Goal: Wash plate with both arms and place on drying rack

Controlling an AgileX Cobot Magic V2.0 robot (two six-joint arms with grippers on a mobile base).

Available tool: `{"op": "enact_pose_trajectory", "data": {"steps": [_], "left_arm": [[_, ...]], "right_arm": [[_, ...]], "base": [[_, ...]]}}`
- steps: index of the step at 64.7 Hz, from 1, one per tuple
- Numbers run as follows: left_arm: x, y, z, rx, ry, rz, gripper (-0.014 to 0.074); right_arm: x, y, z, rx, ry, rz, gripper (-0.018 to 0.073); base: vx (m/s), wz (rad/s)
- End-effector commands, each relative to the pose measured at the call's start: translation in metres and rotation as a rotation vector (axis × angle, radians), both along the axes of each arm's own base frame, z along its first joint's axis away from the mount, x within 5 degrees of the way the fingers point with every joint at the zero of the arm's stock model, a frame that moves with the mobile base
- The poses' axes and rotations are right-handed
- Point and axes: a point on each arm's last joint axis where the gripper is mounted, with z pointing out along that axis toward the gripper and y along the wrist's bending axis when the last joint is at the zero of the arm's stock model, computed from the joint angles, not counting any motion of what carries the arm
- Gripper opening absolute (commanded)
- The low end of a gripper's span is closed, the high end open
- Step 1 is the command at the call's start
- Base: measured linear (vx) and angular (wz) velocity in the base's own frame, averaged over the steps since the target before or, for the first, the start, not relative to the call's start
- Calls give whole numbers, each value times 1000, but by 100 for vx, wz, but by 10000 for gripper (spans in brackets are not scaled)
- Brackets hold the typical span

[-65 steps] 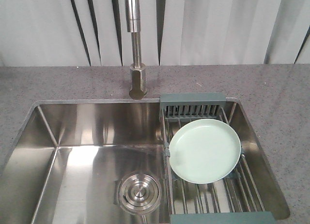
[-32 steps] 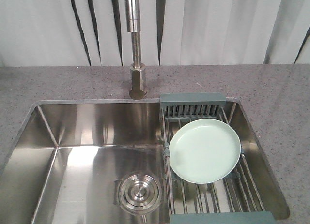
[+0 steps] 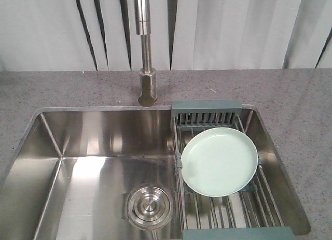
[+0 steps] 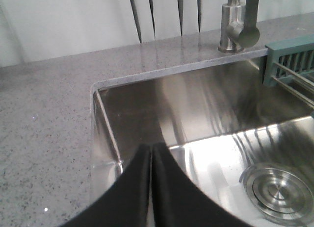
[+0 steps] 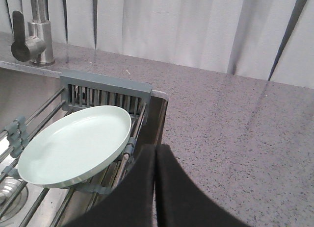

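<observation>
Left gripper (image 4: 151,153) and right gripper (image 5: 156,153) — jaws apparently pressed together, nothing held.

Glossy, smooth mint-green plate (image 3: 219,161) on a rack (image 3: 228,203) of bare metal rods with matt grey-blue plastic ends. Brushed, reflective steel sink (image 3: 98,141); speckled, matt grey stone-like counter (image 3: 306,105); satin metal tap (image 3: 147,69).
</observation>
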Motion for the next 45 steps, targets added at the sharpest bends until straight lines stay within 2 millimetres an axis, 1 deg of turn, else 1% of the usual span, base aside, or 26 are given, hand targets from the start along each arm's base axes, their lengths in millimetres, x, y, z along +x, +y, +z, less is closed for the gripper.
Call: {"op": "enact_pose_trajectory", "data": {"steps": [1,10,19,45], "left_arm": [[2,2,6,-23,-71,31,-2],[-2,8,-6,-141,-101,126,-2],[-4,10,-19,-167,-149,152,-2],[-7,10,-19,-141,-176,150,-2]], "right_arm": [[1,0,15,3,-92,-1,-9],[1,0,15,3,-92,-1,-9],[1,0,15,3,-92,-1,-9],[1,0,15,3,-92,-1,-9]], "base": [[0,0],[0,0],[0,0],[0,0]]}}
